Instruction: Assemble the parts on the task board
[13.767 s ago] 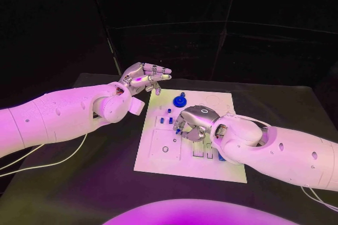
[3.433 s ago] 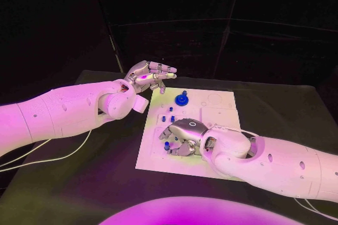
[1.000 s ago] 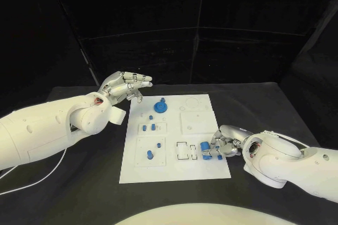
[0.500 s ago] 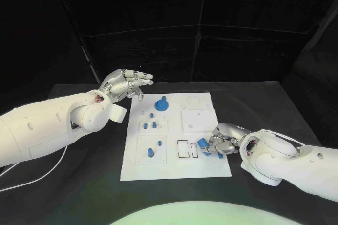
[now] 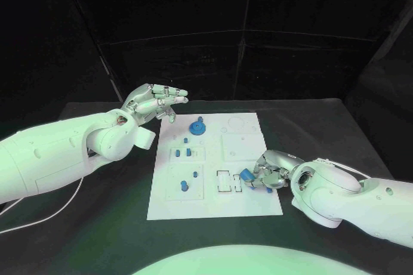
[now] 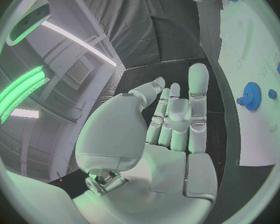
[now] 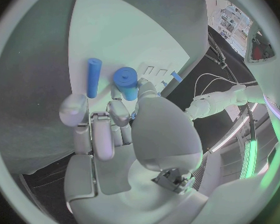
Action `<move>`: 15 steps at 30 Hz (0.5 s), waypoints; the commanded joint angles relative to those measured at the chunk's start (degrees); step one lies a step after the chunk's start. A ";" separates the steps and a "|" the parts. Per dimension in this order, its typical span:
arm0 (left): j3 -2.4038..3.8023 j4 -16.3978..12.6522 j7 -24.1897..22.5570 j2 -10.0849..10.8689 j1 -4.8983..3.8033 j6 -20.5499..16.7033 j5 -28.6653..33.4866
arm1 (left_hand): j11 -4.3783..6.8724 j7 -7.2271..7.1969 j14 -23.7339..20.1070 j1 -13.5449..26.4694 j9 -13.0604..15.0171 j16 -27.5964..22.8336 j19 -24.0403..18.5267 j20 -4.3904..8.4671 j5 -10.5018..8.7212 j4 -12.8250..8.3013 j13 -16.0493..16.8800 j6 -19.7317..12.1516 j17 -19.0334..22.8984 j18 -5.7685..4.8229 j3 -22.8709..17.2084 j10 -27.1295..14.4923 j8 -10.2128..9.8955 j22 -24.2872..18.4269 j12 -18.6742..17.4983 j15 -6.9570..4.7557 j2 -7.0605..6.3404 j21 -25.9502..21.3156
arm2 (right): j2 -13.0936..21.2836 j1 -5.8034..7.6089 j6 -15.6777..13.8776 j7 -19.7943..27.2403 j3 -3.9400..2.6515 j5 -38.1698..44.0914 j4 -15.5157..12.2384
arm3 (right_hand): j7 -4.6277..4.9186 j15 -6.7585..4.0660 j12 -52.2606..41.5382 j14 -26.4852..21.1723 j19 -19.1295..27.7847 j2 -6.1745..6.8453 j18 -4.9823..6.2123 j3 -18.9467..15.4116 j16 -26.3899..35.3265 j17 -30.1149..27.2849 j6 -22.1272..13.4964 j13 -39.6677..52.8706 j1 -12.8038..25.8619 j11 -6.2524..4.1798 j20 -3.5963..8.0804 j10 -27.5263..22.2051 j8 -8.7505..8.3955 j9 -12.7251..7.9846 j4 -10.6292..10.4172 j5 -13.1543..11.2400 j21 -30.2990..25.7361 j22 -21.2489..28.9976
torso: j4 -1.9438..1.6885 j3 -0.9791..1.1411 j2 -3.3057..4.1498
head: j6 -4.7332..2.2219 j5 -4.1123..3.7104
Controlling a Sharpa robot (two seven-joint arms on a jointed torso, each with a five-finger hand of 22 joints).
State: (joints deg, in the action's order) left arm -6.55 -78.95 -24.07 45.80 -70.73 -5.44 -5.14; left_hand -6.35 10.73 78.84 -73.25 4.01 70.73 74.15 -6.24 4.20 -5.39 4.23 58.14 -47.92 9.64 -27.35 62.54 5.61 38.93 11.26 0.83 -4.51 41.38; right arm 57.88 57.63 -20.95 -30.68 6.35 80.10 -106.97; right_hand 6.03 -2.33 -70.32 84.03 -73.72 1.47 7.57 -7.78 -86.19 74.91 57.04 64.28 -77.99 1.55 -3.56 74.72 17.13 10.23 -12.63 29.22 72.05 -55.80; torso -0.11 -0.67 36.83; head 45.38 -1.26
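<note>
The white task board (image 5: 215, 206) lies in the middle of the black table. My right hand (image 5: 269, 170) rests at its right edge and pinches a short blue cylinder (image 5: 246, 175) (image 7: 125, 81) between thumb and a finger, tilted just above the board. A thin blue rod (image 7: 93, 77) (image 5: 268, 189) lies on the board beside the fingers. My left hand (image 5: 156, 102) (image 6: 171, 119) hovers above the board's far left corner, fingers apart and holding nothing. A blue gear (image 5: 197, 129) (image 6: 251, 95) with a peg stands at the board's far end.
Several small blue pegs (image 5: 181, 152) stand in the board's left column, and two more (image 5: 184, 184) sit lower down. Rectangular slots (image 5: 226, 182) lie just left of the held cylinder. Black table (image 5: 103, 227) surrounds the board.
The right hand has come from the board's left middle to its right edge, taken the blue cylinder, and tipped it up toward the slots. The left hand has stayed raised.
</note>
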 commanded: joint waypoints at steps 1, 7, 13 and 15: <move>0.04 0.03 -0.61 0.03 -0.07 1.05 0.20 | 0.05 -0.06 -0.19 0.31 0.08 0.23 0.05 -0.29 0.09 0.02 -0.02 -0.46 0.04 0.43 0.14 -0.26 0.29 -0.06 0.35 0.18 0.09 -0.22 | 0.03 -0.39 -3.23 0.07 0.35 -3.41 -0.82 | -0.28 -0.48 0.00 4.00 -0.16 -0.60 -1.01 -0.11 -0.17 4.84 0.69 0.40 -0.03 -0.45 0.11 0.66 0.29 0.11 -0.37 0.88 0.19 -0.12 | 0.04 0.01 -0.02 | 0.07 0.12; 0.04 0.03 -0.80 0.07 -0.07 1.39 0.19 | 0.05 -0.06 -0.19 0.31 0.08 0.23 0.05 -0.29 0.09 0.02 -0.02 -0.46 0.04 0.43 0.14 -0.26 0.29 -0.06 0.35 0.18 0.09 -0.22 | 1.07 -0.39 -9.02 1.06 0.34 -4.98 -1.97 | -0.73 -0.73 -0.53 4.07 -0.40 -1.01 -1.07 -0.40 -0.26 5.15 1.87 1.31 0.75 -0.77 0.28 1.46 0.46 0.21 -1.35 2.71 0.42 -0.52 | -0.09 -0.03 0.05 | 0.11 0.15; 0.04 0.12 -0.99 0.05 -0.07 1.92 0.19 | 0.05 -0.06 -0.22 0.22 0.08 0.20 0.07 -0.28 0.11 -0.03 -0.02 -0.49 0.10 0.43 0.10 -0.29 0.30 -0.03 0.38 0.17 0.11 -0.19 | 1.26 -0.38 -11.11 1.99 0.32 -6.56 -2.81 | -0.83 -0.83 -0.76 4.15 -0.57 -0.74 -1.12 -0.62 -0.40 5.56 2.16 1.70 0.82 -0.88 0.36 1.72 0.48 0.27 -1.46 2.71 0.58 -0.83 | -0.04 -0.04 0.02 | 0.03 0.04; 0.04 0.12 -1.05 0.01 -0.07 2.14 0.19 | 0.05 -0.06 -0.22 0.22 0.08 0.20 0.07 -0.28 0.11 -0.03 -0.02 -0.49 0.10 0.43 0.10 -0.29 0.30 -0.03 0.38 0.17 0.11 -0.19 | 1.07 -0.38 -11.10 2.20 0.32 -7.24 -2.82 | -0.84 -0.85 -0.78 4.15 -0.58 -0.65 -1.13 -0.72 -0.40 5.55 2.20 1.74 0.89 -0.90 0.39 1.76 0.46 0.27 -1.52 2.63 0.60 -0.85 | -0.12 -0.02 0.04 | -0.01 0.07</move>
State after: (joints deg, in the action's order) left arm -6.56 -78.79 -24.22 45.86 -70.73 -4.62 -5.14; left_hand -6.35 10.73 78.84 -73.25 4.01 70.73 74.15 -6.24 4.20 -5.39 4.23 58.14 -47.87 9.64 -27.35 62.54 5.61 38.93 11.26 0.83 -4.51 41.38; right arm 59.08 57.17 -29.05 -29.89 6.69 75.22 -109.57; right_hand 5.60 -2.90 -70.72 83.94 -73.93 0.78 7.56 -8.33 -86.41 74.91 58.43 65.95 -77.44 0.69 -3.35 75.99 17.47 9.99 -13.83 31.77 72.33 -56.58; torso -0.15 -0.69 36.83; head 45.41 -1.15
